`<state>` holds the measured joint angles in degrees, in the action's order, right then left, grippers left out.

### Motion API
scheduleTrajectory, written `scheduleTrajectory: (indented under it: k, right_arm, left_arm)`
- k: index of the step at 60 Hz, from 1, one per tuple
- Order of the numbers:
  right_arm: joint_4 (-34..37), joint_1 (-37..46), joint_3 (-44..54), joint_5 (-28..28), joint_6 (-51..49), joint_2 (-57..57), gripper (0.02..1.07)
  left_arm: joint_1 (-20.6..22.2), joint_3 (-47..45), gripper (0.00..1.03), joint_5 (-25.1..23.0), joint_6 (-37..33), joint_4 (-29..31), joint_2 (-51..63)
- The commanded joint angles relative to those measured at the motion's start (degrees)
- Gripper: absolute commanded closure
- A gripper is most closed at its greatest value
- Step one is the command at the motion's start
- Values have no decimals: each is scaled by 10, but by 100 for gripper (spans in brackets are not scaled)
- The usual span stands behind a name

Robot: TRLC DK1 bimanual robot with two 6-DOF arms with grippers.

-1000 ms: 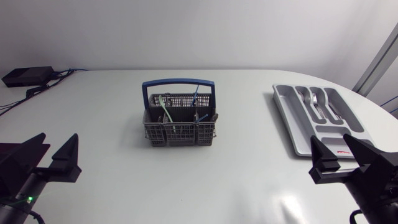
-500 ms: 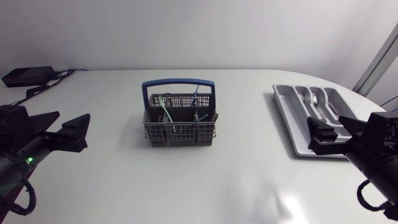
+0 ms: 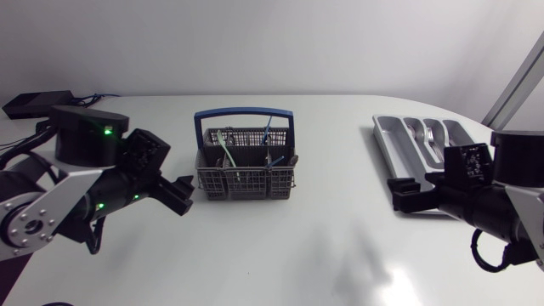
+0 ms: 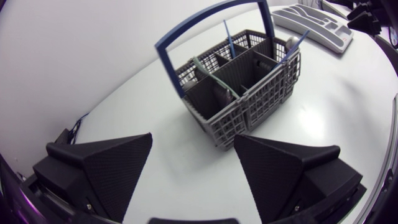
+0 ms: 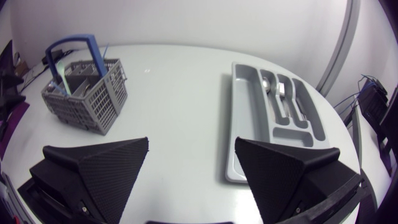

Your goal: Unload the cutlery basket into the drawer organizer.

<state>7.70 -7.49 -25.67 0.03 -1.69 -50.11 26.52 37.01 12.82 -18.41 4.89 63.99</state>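
Now, left gripper [image 4: 193, 140] and right gripper [image 5: 192, 141] spread; basket [image 3: 246, 166] between; seemingly spoons [image 3: 427, 134] in organizer [image 3: 395, 157].

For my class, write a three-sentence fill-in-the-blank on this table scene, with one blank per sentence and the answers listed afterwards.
1. The handle of the cutlery basket is ____ in colour.
2. The left gripper and the right gripper are both ____, holding nothing.
3. The drawer organizer lies closer to the ____ gripper than to the other.

Missing words: blue; open; right
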Motion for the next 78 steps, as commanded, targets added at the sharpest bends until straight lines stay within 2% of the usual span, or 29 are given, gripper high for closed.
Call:
scheduleTrajectory:
  k: [1,5,9,15,18,20,22,24,30,41,55,59,70,78]
  right_arm:
    - [31,-6,-16,-17,-52,-22,7]
    - [49,-15,-25,-21,-88,-39,7]
    - [63,-18,-35,-30,-91,-59,7]
    - [83,-16,-50,-102,-96,-83,7]
    - [77,-4,-48,-156,-132,-91,7]
    - [61,2,-47,-145,-180,-93,7]
    - [47,1,-47,-108,-183,-97,7]
    - [44,-6,-52,-97,-184,-105,7]
    - [56,-6,-61,-130,-192,-115,7]
    - [62,-17,-59,-137,-211,-123,7]
    - [53,-20,-58,-138,-222,-156,7]
    - [51,-23,-58,-138,-222,-161,7]
    - [50,-26,-58,-138,-222,-167,7]
    - [43,-27,-57,-137,-222,-178,7]
  left_arm:
    - [17,39,11,-22,-28,1,42]
    - [19,65,11,-78,-29,3,74]
    - [28,86,11,-107,-29,7,102]
    - [49,119,12,-137,-30,3,141]
    - [56,133,12,-155,-32,-1,156]
    - [59,143,12,-171,-34,-4,167]
    - [65,150,12,-176,-37,-9,177]
    - [73,157,12,-176,-40,-19,186]
    - [83,162,12,-176,-41,-66,208]
    - [97,163,12,-213,-43,-129,246]
    - [104,167,33,-214,-58,-204,286]
    - [106,164,43,-214,-59,-223,291]
    - [100,163,59,-214,-65,-247,309]
    - [99,165,76,-214,-72,-253,318]
